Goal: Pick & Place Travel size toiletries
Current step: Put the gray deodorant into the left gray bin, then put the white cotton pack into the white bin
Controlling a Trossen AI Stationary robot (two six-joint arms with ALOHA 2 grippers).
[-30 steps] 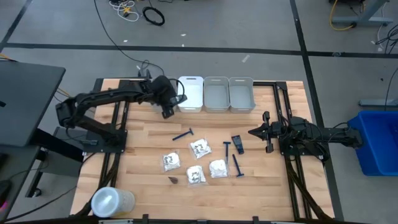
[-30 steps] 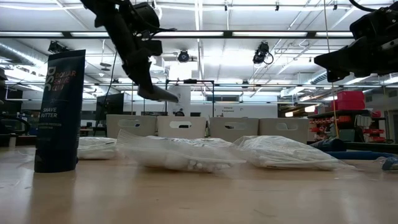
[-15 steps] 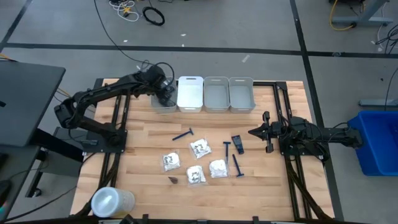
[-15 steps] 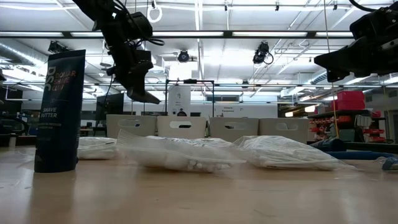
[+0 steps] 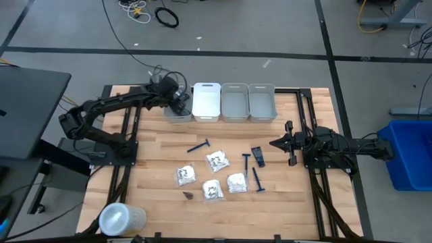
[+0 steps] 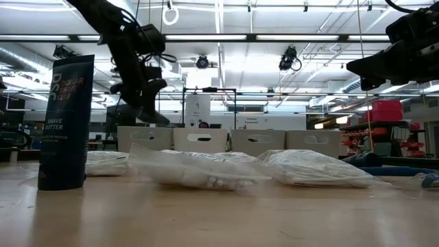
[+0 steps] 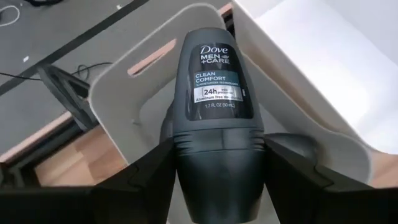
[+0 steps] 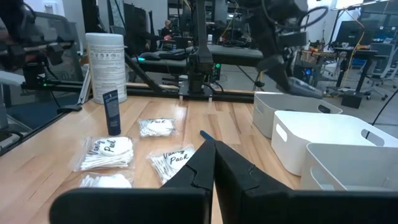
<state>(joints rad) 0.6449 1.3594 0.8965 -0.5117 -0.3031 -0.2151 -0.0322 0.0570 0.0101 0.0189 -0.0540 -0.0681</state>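
Over the grey bin (image 7: 124, 93) at the table's far edge | my left gripper (image 7: 217, 158) pinches a dark deodorant (image 7: 216, 106) | right gripper (image 8: 213, 163) pressed together.

floor (image 5: 270, 27): grey, taped lines | ceiling lights (image 6: 226, 38) | blue bin (image 5: 410, 154)

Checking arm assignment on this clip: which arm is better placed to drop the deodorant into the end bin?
Left. The left gripper already holds the Dove deodorant directly over the leftmost bin. The right gripper waits by the table's right edge, holding nothing.
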